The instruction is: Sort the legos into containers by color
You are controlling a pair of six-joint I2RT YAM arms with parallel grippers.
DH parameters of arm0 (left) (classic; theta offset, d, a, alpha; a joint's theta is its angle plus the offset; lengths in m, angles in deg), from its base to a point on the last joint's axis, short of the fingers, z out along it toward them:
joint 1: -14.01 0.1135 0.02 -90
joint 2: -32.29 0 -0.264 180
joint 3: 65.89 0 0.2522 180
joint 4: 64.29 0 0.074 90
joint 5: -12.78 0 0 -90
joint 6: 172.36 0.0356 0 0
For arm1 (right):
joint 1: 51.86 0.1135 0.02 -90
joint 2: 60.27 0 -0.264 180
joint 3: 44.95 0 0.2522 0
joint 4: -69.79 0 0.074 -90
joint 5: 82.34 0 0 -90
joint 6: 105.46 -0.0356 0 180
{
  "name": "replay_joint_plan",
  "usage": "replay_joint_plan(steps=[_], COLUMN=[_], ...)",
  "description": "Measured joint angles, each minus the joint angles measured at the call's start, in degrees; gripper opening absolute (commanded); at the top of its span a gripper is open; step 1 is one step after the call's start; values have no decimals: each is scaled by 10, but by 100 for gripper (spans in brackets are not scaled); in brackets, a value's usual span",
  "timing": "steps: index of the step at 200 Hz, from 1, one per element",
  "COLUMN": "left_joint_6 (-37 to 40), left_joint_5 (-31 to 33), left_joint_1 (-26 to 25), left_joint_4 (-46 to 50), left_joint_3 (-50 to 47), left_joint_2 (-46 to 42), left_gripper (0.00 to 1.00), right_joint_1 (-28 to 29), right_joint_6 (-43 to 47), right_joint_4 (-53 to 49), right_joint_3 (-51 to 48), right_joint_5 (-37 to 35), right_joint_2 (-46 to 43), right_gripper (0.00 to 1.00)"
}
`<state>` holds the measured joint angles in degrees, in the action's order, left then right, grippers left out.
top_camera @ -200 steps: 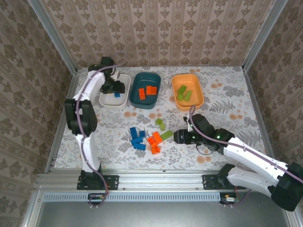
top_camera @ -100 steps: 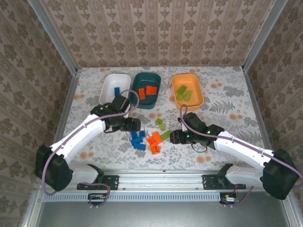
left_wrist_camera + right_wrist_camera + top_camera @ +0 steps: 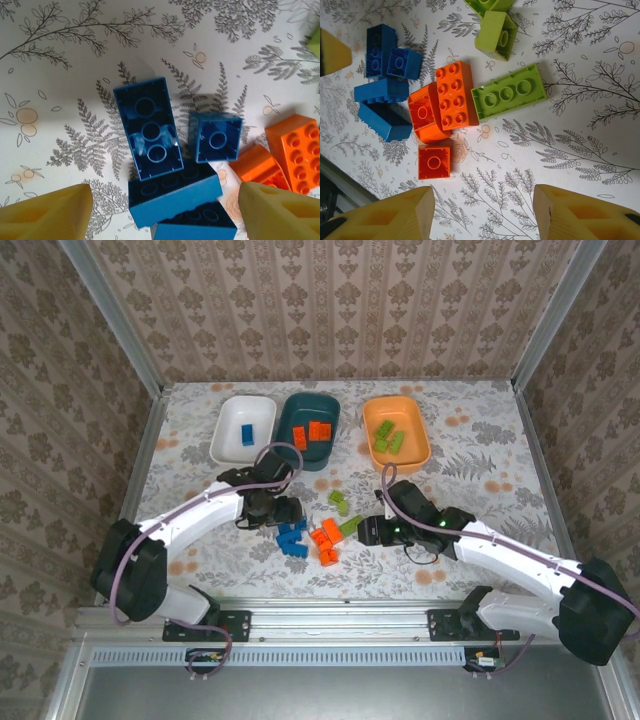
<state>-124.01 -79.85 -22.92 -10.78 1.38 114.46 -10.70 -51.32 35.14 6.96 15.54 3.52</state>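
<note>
Left wrist view: left gripper spread and empty above the blue legos, near-centre. Pick step, likely; next: descend, pinch one, carry to far-left white bin. Right gripper spread, empty.

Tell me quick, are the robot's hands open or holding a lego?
Left gripper: open, holding nothing.
Right gripper: open, holding nothing.

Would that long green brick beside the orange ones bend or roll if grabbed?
Probably stiff: the long green brick looks like hard moulded plastic. Flat sides suggest it would slide, not roll. Hollow underside showing, so likely light.
</note>
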Motion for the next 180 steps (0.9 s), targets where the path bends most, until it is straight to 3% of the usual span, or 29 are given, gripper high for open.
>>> replay_joint_plan(steps=[33, 91, 180], left_joint_6=[-10, -26, -37], left_joint_5=[-3, -3, -2], left_joint_1=[25, 26, 33], left_joint_4=[-30, -63, -94], left_joint_3=[0, -1, -3], left_joint_2=[22, 69, 116], left_gripper=[73, 71, 48], right_joint_1=[0, 0, 0], right_joint_6=[0, 0, 0], right_joint_4=[0, 0, 0], right_joint_3=[-9, -23, -30], right_joint_5=[-2, -2, -2], right_joint_2=[-13, -14, -13], right_gripper=[56, 56, 56])
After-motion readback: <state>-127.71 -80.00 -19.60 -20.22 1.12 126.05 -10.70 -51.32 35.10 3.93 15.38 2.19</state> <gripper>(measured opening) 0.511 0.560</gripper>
